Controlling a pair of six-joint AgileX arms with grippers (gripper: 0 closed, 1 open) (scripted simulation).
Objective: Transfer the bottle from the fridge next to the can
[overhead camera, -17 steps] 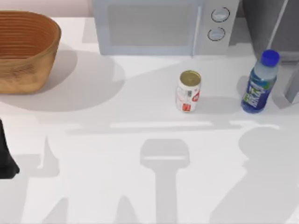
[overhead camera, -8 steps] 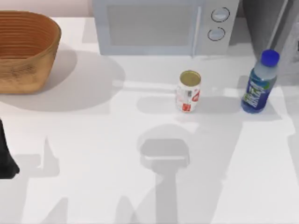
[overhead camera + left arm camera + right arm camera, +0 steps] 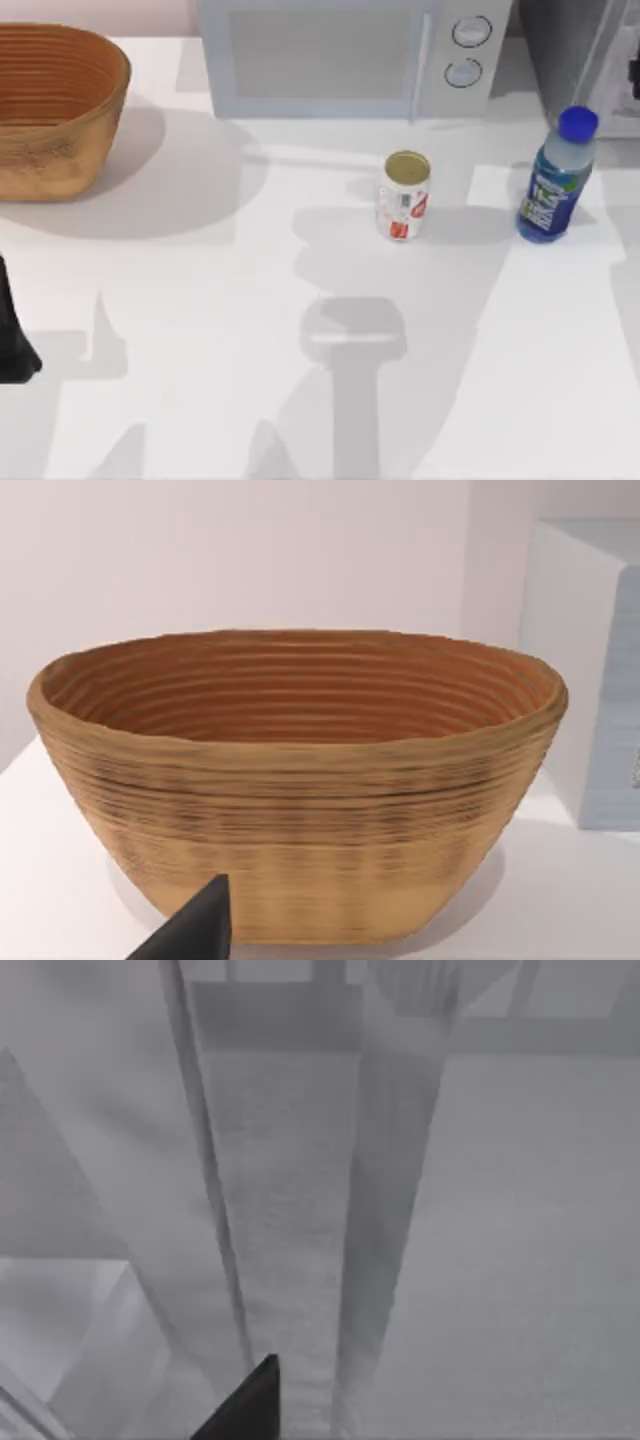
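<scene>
Bottle (image 3: 553, 185) stands upright on the white surface (image 3: 200, 300) at the right, its long axis vertical and its blue cap at the top, the blue-green label facing the near side. It sits just in front of the fridge (image 3: 575, 45), the dark grey cabinet at the far right corner, and is out on the surface. The can (image 3: 403, 195) stands upright too, gold top up, to the left of the bottle and apart from it, in front of the light grey microwave (image 3: 350, 55). A woven basket (image 3: 55, 105) rests at the far left. Our left arm (image 3: 12, 335) is parked at the left edge; how wide its claw stands, we cannot tell. Our right wrist view looks close onto the fridge's pale door frame (image 3: 385, 1210), and we cannot tell the right claw's opening either.
</scene>
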